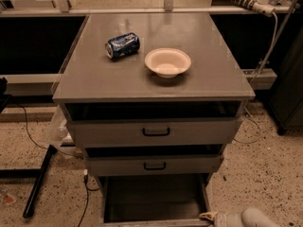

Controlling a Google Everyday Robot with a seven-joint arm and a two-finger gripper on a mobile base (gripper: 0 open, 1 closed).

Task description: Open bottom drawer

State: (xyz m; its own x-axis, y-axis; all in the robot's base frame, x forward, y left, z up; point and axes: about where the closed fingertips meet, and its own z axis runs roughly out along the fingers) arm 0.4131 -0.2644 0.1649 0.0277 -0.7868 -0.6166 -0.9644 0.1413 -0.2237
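Observation:
A grey cabinet (151, 86) holds three drawers. The bottom drawer (154, 197) is pulled far out; I look down into its dark empty inside, and its front panel and handle are cut off by the lower edge. My gripper (212, 217) is at the bottom right, at the drawer's front right corner, with the pale arm trailing right. The top drawer front (154, 132) and middle drawer front (154, 165) each carry a black bar handle and stand slightly out.
A blue soda can (122, 45) lies on its side on the cabinet top beside a pale bowl (167, 62). A black stand leg (40, 178) crosses the speckled floor at the left. A white cable (267, 46) hangs at the right.

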